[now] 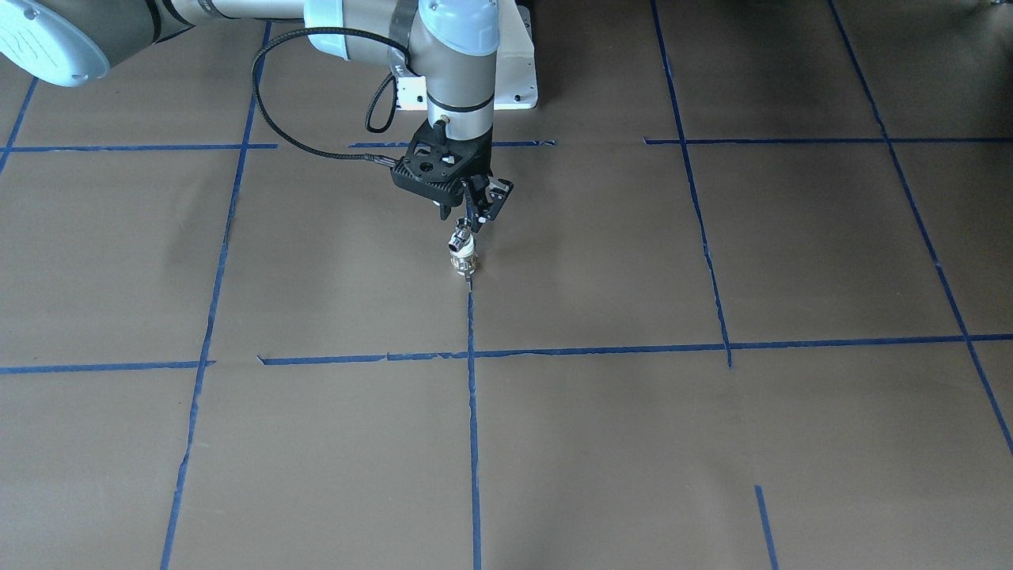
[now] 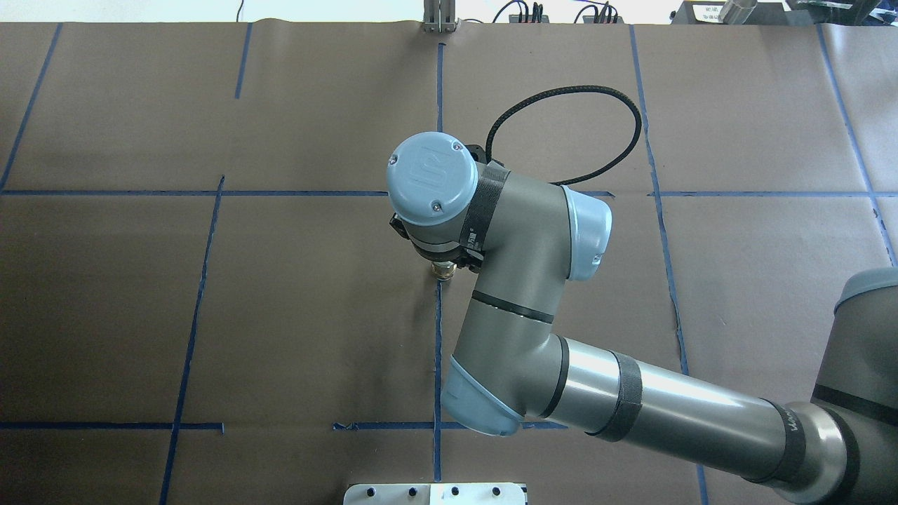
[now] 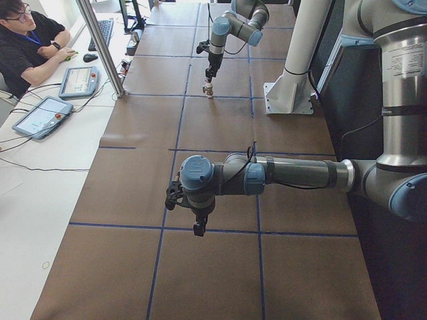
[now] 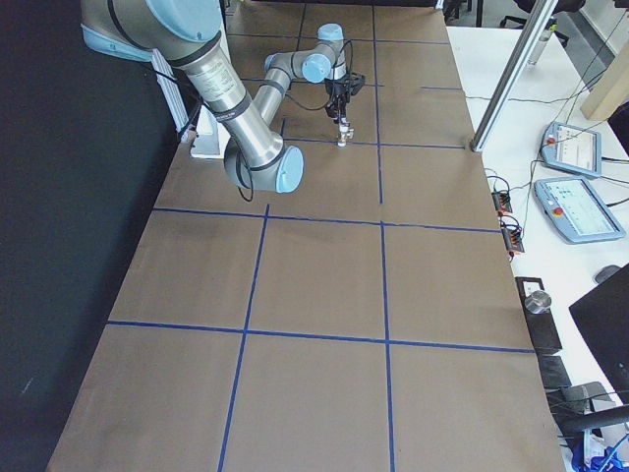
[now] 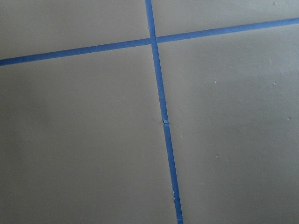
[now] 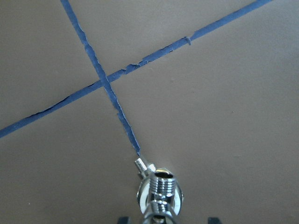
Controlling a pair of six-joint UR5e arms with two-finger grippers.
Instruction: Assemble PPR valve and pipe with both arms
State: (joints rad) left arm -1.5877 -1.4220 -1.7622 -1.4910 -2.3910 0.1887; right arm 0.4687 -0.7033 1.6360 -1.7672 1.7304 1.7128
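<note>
On a blue tape line [image 1: 472,396] on the brown paper-covered table [image 1: 712,253], the stubby white-and-brass PPR valve [image 1: 464,261] stands upright, with the small shiny chrome pipe [image 1: 457,241] seated on its top end. The black two-finger right gripper [image 1: 477,220] hovers just above the pair, its jaws partly open to either side of the chrome fitting and touching neither part. Well apart along the table, the black left gripper [image 3: 198,227] hangs over the paper, seen only from the side, so its jaws' spread cannot be told.
</note>
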